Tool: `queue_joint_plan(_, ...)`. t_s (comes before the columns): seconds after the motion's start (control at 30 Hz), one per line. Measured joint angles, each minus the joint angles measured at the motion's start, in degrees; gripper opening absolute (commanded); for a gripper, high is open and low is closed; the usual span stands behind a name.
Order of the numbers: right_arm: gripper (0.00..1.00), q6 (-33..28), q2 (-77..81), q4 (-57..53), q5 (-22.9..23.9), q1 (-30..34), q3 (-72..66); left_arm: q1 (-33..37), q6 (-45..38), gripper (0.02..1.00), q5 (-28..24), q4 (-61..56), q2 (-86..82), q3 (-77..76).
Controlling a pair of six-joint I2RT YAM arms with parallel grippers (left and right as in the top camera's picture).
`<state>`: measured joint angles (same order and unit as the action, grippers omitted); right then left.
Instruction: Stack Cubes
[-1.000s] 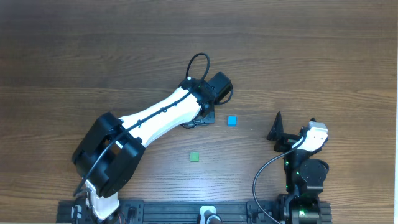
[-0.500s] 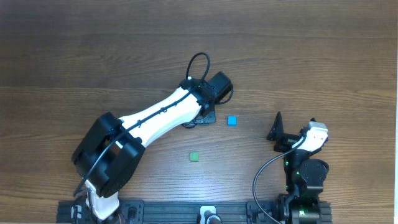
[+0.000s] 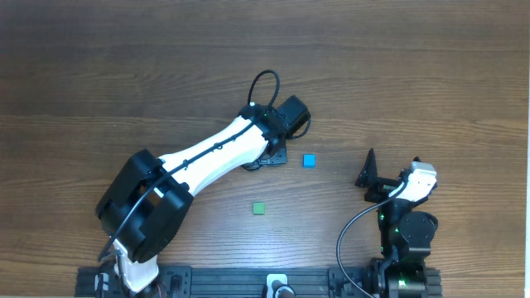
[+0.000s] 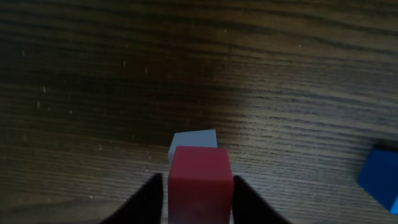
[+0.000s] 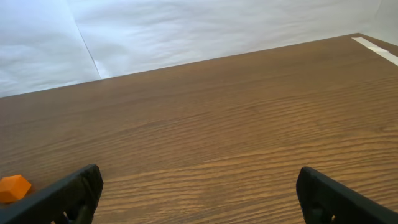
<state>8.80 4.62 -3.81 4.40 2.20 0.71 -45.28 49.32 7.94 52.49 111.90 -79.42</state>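
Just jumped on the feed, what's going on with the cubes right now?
The left gripper is letting go of a red cube near the middle of the table. A pale grey cube is right there with it; whether the red one rests on the grey one is unclear. A blue cube and a green cube lie loose nearby. The right gripper is open and holds nothing, near its base.

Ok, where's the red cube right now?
In the left wrist view, the red cube is between the left gripper's opening fingers, a grey cube partly hidden by it; whether it rests on the grey one is unclear.
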Motion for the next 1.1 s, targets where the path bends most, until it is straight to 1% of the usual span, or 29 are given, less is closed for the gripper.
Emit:
queue_joint_plan(0.03, 0.991, 0.0, 0.0, 0.0, 0.0, 0.0, 0.0, 0.0, 0.2, 0.739, 0.0, 0.0, 0.0, 0.0)
queue_joint_plan(0.07, 0.993, 0.0, 0.0, 0.0, 0.0, 0.0, 0.0, 0.0, 0.0, 0.809, 0.0, 0.0, 0.0, 0.0)
queue_joint_plan(0.1, 0.991, 0.0, 0.0, 0.0, 0.0, 0.0, 0.0, 0.0, -0.1, 0.86, 0.0, 0.0, 0.0, 0.0)
queue_joint_plan(0.17, 0.991, 0.0, 0.0, 0.0, 0.0, 0.0, 0.0, 0.0, 0.3, 0.888, 0.0, 0.0, 0.0, 0.0)
queue_joint_plan(0.3, 0.991, 0.0, 0.0, 0.0, 0.0, 0.0, 0.0, 0.0, 0.4, 0.888, 0.0, 0.3, 0.0, 0.0)
queue_joint_plan(0.43, 0.993, 0.0, 0.0, 0.0, 0.0, 0.0, 0.0, 0.4, 0.4, 0.869, 0.0, 3.9, 0.0, -2.3)
queue_joint_plan(0.47, 0.991, 0.0, 0.0, 0.0, 0.0, 0.0, 0.0, 1.0, -0.1, 0.853, 0.0, 5.2, 0.0, -4.2)
queue_joint_plan(0.57, 0.993, 0.0, 0.0, 0.0, 0.0, 0.0, 0.0, 3.6, -2.1, 0.849, 0.0, 5.8, 0.2, -12.2)
queue_joint_plan(0.77, 0.993, 0.0, 0.0, 0.0, 0.0, 0.0, 0.0, 9.5, -6.9, 0.816, 0.0, 5.1, 4.2, -26.0)
queue_joint_plan(0.9, 0.991, 0.0, 0.0, 0.0, 0.0, 0.0, 0.0, 11.5, -9.3, 0.807, -0.2, 5.4, 9.9, -27.0)
queue_joint_plan(1.1, 0.991, 0.0, 0.0, 0.0, 0.0, 0.0, 0.0, 10.8, -12.1, 0.801, -0.7, 5.5, 14.6, -26.9)
